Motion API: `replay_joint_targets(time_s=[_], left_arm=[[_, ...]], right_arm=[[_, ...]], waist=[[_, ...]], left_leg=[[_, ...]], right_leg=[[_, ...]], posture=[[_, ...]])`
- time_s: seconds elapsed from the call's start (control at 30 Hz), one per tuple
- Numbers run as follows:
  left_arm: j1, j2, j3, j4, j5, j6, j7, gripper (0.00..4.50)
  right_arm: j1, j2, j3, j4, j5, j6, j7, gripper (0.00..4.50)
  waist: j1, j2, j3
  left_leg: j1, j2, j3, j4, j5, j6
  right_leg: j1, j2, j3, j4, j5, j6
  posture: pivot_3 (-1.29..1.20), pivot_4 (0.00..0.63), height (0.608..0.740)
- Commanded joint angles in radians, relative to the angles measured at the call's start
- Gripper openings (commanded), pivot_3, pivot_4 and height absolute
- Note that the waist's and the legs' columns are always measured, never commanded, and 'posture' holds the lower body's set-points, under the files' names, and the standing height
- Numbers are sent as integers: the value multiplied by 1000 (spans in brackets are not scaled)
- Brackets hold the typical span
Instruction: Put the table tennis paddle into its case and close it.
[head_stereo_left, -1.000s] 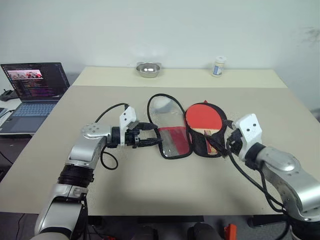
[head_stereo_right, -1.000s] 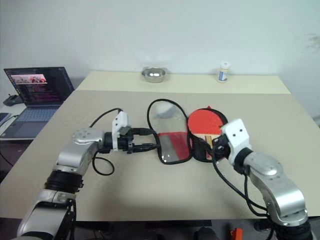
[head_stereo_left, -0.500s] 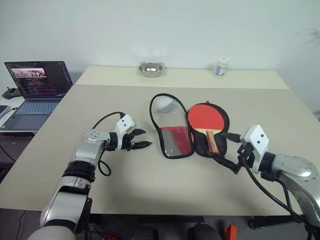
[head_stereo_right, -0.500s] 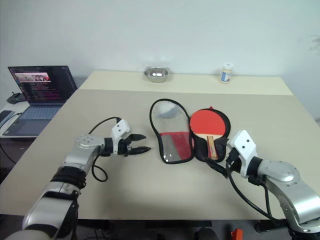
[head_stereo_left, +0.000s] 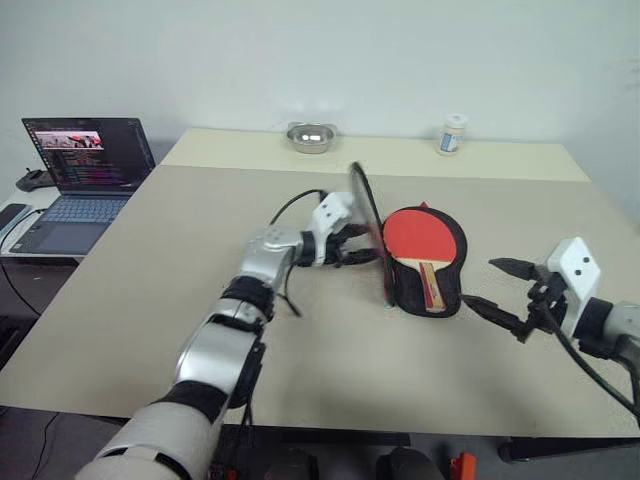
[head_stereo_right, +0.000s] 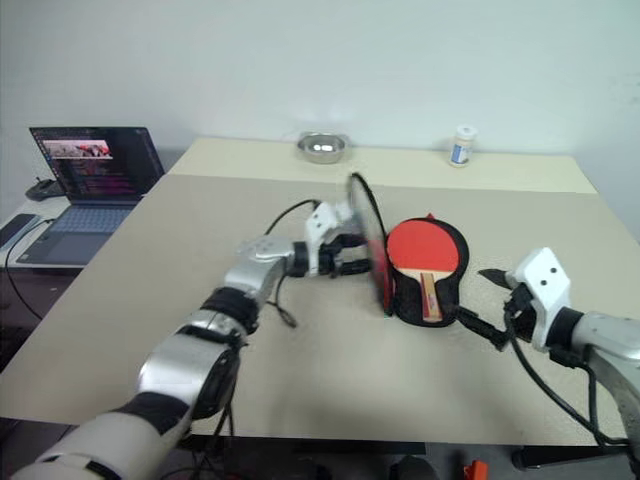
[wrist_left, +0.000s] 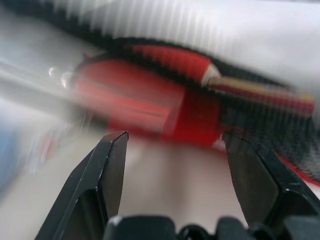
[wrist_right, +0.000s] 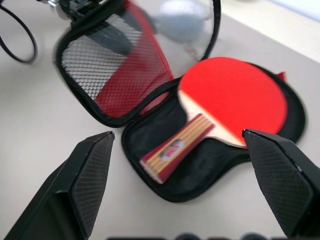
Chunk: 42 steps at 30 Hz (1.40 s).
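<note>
Paddle (head_stereo_left: 421, 238) first: from the head camera it lies in the black half of the case (head_stereo_left: 440, 297) near the middle of the table (head_stereo_left: 150, 300), red face up and wooden handle pointing toward the robot. The case's other half, the lid (head_stereo_left: 371, 232), stands up on edge along the paddle's left side. The left gripper (head_stereo_left: 362, 246) is right against the outer side of that raised lid, fingers apart; whether they pinch the lid's edge I cannot tell. The right gripper (head_stereo_left: 505, 297) hangs over bare table to the right of the case, one fingertip reaching its edge, fingers spread wide and holding nothing. A laptop (head_stereo_left: 75, 170) sits open on a side desk at far left, and a metal bowl (head_stereo_left: 311, 136) and a small white jar (head_stereo_left: 453, 133) stand at the table's far edge.

Left wrist camera: two black fingers (wrist_left: 107, 172) stand apart, with blurred red and black case fabric just beyond them.

Right wrist camera: the fingers (wrist_right: 87, 170) are wide apart. Past them the paddle rests inside the open case, and the mesh-lined lid (wrist_right: 115, 70) is tilted up.
</note>
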Motion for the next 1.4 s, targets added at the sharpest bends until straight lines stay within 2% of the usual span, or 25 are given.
replay_joint_targets(time_s=[0.03, 0.23, 0.33, 0.43, 0.6, 0.8, 0.93, 1.03, 1.4], left_arm=[[-78, -86, 25, 71, 6, -52, 74, 3288], [-97, -158, 28, 158, 50, -79, 207, 3288], [-81, -141, 37, 150, 49, -107, 172, 3288], [-57, -94, 51, 109, 27, -136, 64, 3288], [4, 24, 79, -1, -22, -121, -120, 3288], [147, 147, 77, -279, -83, 5, -260, 3288], [244, 190, 83, -486, -122, 128, -238, 3288], [283, 202, 78, -567, -130, 178, -210, 3288], [303, 215, 64, -633, -135, 229, -175, 3288]], right_arm=[[-4, -31, -62, -19, 18, 21, -14, 4488], [-7, -24, -75, -36, 42, 73, -58, 4488], [-36, -1, -55, -30, 72, 115, -103, 4488], [-86, 28, -16, 11, 84, 151, -144, 4488], [-190, 73, 74, 127, 58, 166, -188, 4488], [-315, 117, 237, 391, -110, 60, -229, 4488], [-406, 196, 275, 597, -187, -25, -264, 4488], [-444, 239, 276, 700, -228, -74, -281, 4488], [-460, 290, 319, 789, -272, -72, -218, 4488]], waist=[[1, 0, 0], [-11, 0, 0], [-10, 0, 0], [-12, 0, 0], [-14, 1, 0], [-10, 1, 0], [-10, 1, 0], [-5, 1, -1], [-8, 2, -1]], left_leg=[[0, 0, 0, 0, 0, 0], [1, 2, 1, -1, 0, 0], [1, 2, 0, -1, 0, 0], [2, 2, 2, 0, 0, 0], [3, 2, 2, -1, 0, 0], [3, 1, 3, 0, 0, 0], [2, 1, 3, 0, 0, 0], [2, 1, 3, 1, 0, 0], [3, 2, 3, 1, 0, 0]], right_leg=[[0, 0, 0, -1, 0, 0], [0, 2, 1, 0, 0, 0], [-1, 2, 1, 1, 0, 0], [-1, 2, 2, 1, 0, 0], [-1, 2, 3, 3, 0, 0], [-1, 1, 4, 3, 0, 0], [-1, 1, 4, 4, 0, 0], [-1, 1, 3, 4, 0, -1], [-1, 0, 4, 5, 0, -1]], posture=[[0, 150, 740], [0, 150, 740], [0, 150, 740], [0, 150, 740], [0, 150, 740], [0, 150, 740], [0, 150, 740], [0, 150, 740], [0, 150, 740]])
